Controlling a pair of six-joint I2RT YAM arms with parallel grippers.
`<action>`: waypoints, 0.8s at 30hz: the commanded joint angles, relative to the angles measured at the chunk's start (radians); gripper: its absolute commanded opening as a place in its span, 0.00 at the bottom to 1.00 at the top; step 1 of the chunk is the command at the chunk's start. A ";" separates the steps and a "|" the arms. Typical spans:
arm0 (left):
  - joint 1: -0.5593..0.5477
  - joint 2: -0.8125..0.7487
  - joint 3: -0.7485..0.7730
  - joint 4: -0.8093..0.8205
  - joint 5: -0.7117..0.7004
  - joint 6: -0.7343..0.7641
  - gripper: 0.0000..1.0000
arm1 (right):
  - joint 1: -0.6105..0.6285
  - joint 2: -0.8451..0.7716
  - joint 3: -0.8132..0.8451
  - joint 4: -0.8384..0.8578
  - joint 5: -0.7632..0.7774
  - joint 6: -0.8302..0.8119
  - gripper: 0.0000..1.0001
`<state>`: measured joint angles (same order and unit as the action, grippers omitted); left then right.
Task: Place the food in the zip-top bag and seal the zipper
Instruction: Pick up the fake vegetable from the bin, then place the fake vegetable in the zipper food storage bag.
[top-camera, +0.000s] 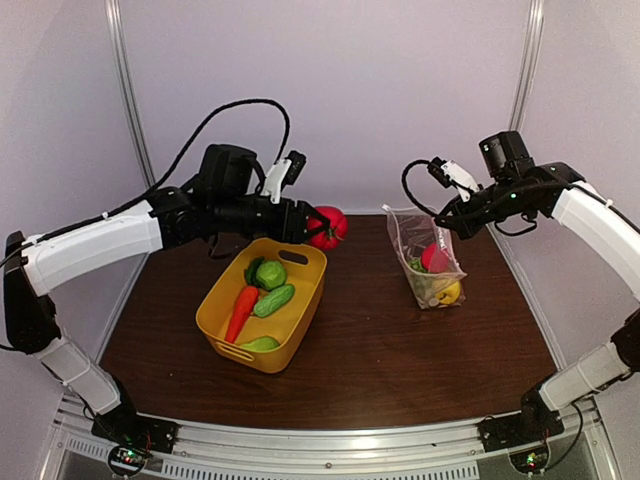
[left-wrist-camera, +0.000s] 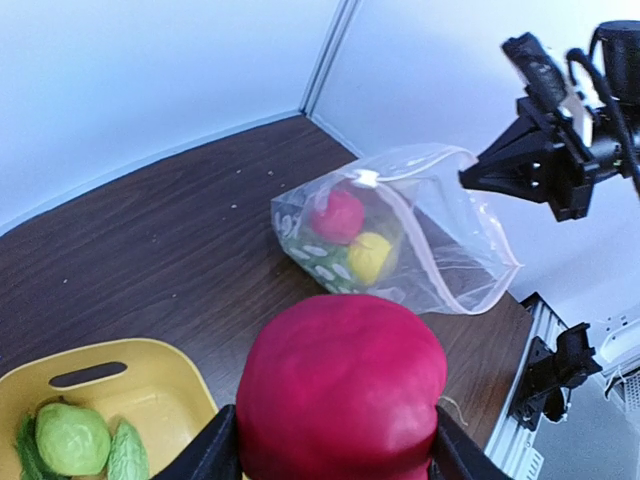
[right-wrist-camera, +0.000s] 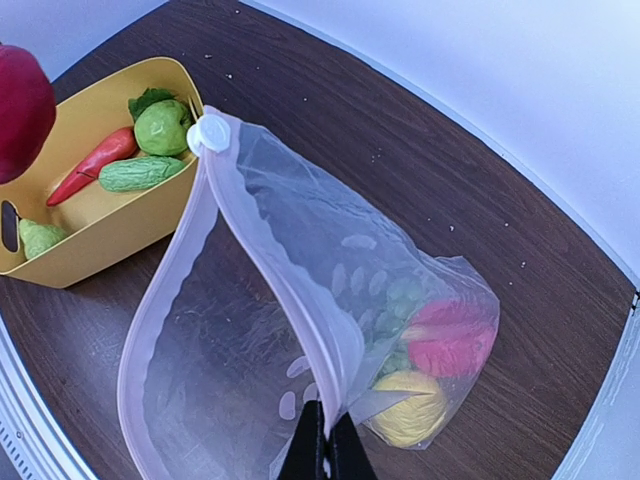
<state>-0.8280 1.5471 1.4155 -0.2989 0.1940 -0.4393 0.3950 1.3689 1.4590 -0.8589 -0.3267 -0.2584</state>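
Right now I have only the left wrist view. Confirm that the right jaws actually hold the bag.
Observer: Right wrist view: the right gripper, jaws closed, pinches the rim of the zip-top bag, whose mouth gapes open.
Operator: Tell me where my tomato hangs.
Observer: Top view: the red tomato in the left gripper hangs by the far rim of the yellow tub, short of the bag, not over its mouth.
Operator: Name something in the tub that I can't see.
Observer: An orange carrot lies in it beside the cucumber.
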 joint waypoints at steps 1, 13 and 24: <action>-0.049 -0.012 -0.002 0.167 -0.012 -0.020 0.46 | 0.002 0.020 0.042 -0.042 0.047 -0.019 0.00; -0.172 0.074 -0.046 0.482 -0.012 -0.043 0.46 | 0.003 0.039 0.099 -0.030 -0.066 0.028 0.00; -0.252 0.319 0.123 0.638 -0.055 -0.154 0.46 | 0.005 0.025 0.090 0.001 -0.137 0.081 0.00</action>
<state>-1.0485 1.8065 1.4693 0.2459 0.1741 -0.5426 0.3950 1.4078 1.5330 -0.8787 -0.4118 -0.2092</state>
